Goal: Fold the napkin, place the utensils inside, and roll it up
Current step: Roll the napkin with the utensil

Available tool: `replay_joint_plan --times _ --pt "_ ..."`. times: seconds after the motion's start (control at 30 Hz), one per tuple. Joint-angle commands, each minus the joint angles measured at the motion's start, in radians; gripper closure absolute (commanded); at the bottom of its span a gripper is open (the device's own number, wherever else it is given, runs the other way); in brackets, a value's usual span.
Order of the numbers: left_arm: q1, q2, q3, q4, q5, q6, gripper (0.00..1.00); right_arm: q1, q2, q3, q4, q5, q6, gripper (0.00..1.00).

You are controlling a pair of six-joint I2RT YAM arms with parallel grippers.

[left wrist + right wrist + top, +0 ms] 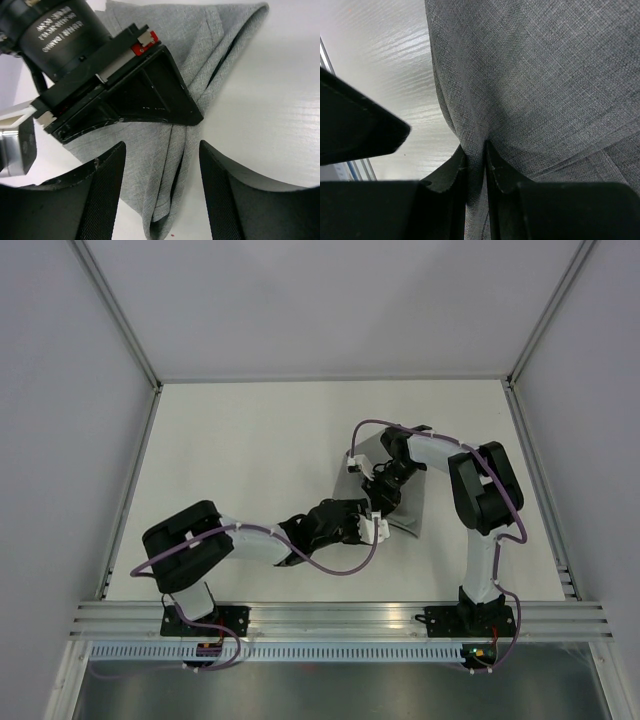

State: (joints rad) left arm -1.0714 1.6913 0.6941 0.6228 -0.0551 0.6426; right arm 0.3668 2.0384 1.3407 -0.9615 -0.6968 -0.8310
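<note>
The grey napkin (411,504) lies folded and bunched right of the table's middle, mostly hidden under both arms. In the right wrist view my right gripper (476,156) is shut on a raised fold of the napkin (545,75). The left wrist view shows the layered napkin (220,45) tapering to a corner that lies between the fingers of my left gripper (162,146), which is open and apart from the cloth on both sides. The right gripper (125,85) presses into the cloth just beyond them. From above, the left gripper (377,528) sits just in front of the right gripper (379,494). The utensils are out of view.
The white table (250,460) is walled in by white panels on three sides. An aluminium rail (340,620) with both arm bases runs along the near edge. One left finger (355,125) shows dark at the left of the right wrist view.
</note>
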Motion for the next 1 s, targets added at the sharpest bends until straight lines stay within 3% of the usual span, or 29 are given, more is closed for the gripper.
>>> replay_joint_plan --times 0.0,0.27,0.67,0.77,0.97 --pt "0.016 0.03 0.056 -0.052 0.084 0.068 0.34 -0.002 0.094 -0.054 -0.034 0.175 -0.036 0.86" --pt "0.031 0.102 0.146 -0.201 0.164 0.084 0.34 -0.005 0.108 -0.043 -0.037 0.175 -0.028 0.86" --pt "0.034 0.169 0.191 -0.276 0.21 0.075 0.37 -0.008 0.124 -0.023 -0.04 0.171 -0.014 0.87" --pt "0.034 0.185 0.208 -0.301 0.221 0.074 0.46 -0.011 0.123 -0.021 -0.037 0.169 -0.008 0.87" --pt "0.034 0.197 0.231 -0.353 0.235 0.055 0.74 -0.014 0.121 -0.011 -0.037 0.168 -0.003 0.87"
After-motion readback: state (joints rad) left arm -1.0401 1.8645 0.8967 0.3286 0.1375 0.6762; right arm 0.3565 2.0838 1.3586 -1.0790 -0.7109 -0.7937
